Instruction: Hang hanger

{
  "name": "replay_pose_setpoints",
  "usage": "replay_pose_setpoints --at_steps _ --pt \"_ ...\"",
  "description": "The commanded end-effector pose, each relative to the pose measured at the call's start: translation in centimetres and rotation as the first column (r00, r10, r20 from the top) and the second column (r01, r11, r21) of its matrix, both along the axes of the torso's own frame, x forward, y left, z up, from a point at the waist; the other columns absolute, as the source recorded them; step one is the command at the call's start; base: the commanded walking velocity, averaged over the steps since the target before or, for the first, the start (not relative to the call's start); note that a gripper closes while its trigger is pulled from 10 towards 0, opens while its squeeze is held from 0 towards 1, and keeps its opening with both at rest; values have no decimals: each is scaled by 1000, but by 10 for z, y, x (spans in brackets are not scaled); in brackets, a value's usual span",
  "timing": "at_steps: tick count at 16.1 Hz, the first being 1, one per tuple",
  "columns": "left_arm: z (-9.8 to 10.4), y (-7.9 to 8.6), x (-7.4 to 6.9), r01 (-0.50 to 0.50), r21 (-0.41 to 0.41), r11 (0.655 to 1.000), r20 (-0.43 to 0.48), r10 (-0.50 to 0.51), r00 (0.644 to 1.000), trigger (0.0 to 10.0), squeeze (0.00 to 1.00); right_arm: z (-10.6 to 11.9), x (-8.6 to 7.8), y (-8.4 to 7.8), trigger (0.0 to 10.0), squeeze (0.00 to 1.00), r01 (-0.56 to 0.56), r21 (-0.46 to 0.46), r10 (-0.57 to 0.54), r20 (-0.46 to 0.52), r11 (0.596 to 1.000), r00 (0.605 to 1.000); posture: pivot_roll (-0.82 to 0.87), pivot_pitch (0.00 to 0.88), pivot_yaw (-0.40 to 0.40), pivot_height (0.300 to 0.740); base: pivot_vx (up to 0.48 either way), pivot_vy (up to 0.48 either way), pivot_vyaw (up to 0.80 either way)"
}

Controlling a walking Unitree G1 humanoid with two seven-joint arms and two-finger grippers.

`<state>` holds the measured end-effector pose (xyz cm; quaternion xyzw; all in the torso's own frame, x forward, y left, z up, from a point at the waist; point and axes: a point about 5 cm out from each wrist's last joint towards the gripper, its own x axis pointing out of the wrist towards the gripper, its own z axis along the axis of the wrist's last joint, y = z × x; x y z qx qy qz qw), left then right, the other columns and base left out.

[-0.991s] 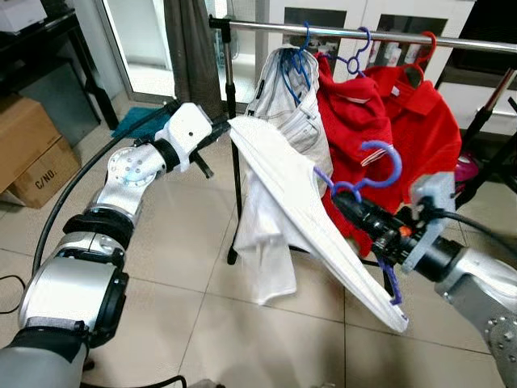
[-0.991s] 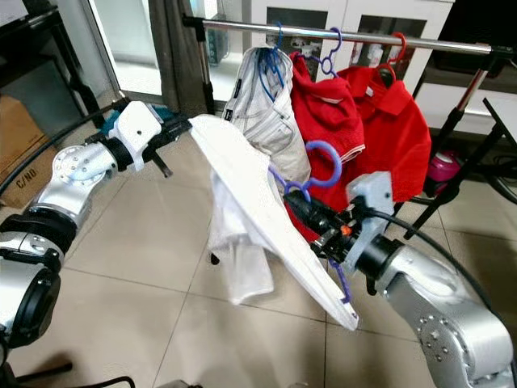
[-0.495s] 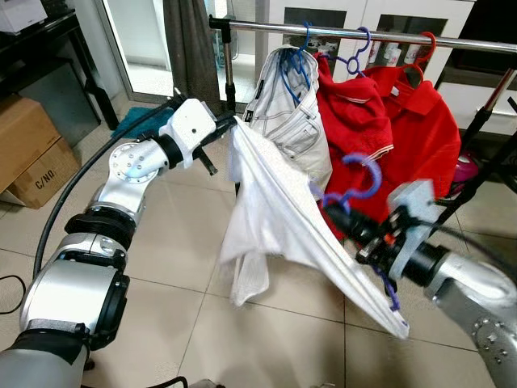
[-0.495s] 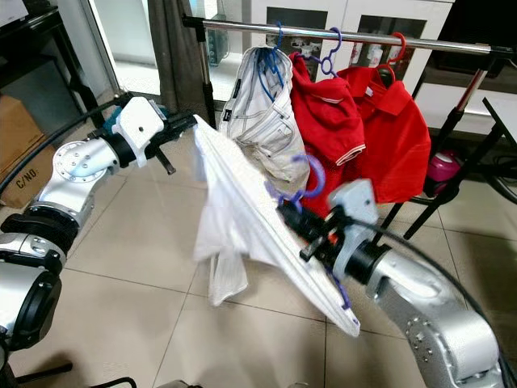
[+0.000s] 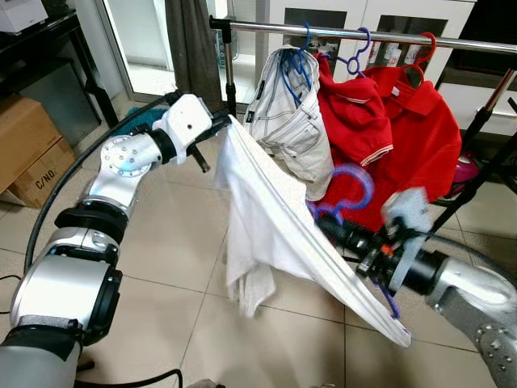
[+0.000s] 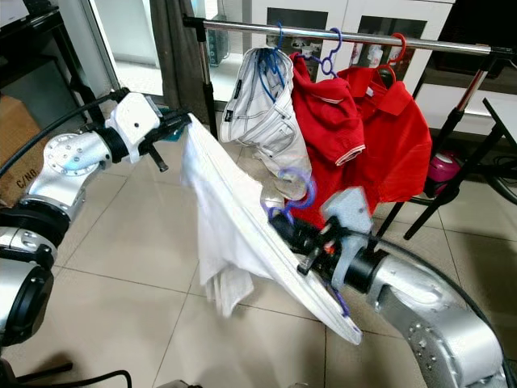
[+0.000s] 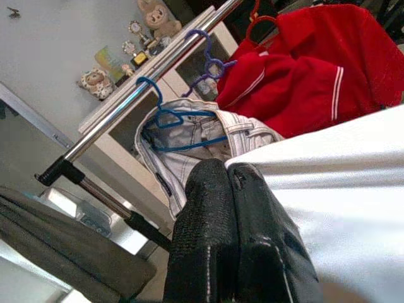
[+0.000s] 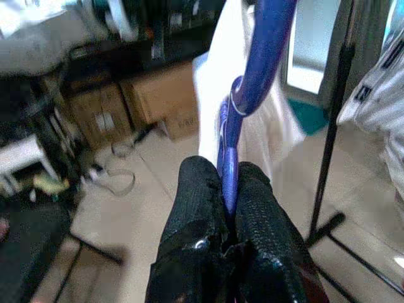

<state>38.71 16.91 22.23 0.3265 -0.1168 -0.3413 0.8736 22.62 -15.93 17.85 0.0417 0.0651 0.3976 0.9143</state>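
A white garment (image 5: pixel 271 218) hangs on a purple hanger (image 5: pixel 347 194), stretched between my two grippers below the clothes rail (image 5: pixel 363 34). My left gripper (image 5: pixel 222 128) is shut on the garment's upper corner, seen close in the left wrist view with the fingers (image 7: pixel 218 240) pinching white cloth (image 7: pixel 341 189). My right gripper (image 5: pixel 327 226) is shut on the hanger's neck; the right wrist view shows the purple hanger (image 8: pixel 252 88) clamped between the fingers (image 8: pixel 196 214). The hanger's hook sits below and in front of the rail, apart from it.
On the rail hang a white striped garment (image 5: pixel 295 113) on a blue hanger and two red polo shirts (image 5: pixel 404 129). A dark curtain (image 5: pixel 194 48) hangs at the rail's left end. Cardboard boxes (image 5: pixel 28 153) stand on the left. The floor is tiled.
The right gripper has moved slightly left and down with the garment. The hanger's hook sits lower and further left than before. The cloth hangs looser and bunches lower.
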Motion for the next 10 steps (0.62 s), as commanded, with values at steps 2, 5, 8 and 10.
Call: replay_pose_setpoints --at_steps 2,5,8,10 --pt "10 0 2 6 9 1000 8 -6 1000 0 0 12 2 -2 10000 0 17 41 -19 58 999 998 -247 0 63 740 0 0 0" --pt "8 -1 2 5 -11 1000 3 -5 1000 0 0 14 2 4 10000 0 -19 75 15 55 997 998 -243 0 60 740 0 0 0" --pt "17 0 4 -15 -84 996 20 17 1000 10000 0 12 5 3 10000 0 7 68 -10 44 998 999 -242 0 60 740 0 0 0" --pt "18 0 3 30 -106 994 -1 -30 1000 10000 1000 12 7 1 10000 0 26 70 -29 44 997 999 -240 0 60 740 0 0 0"
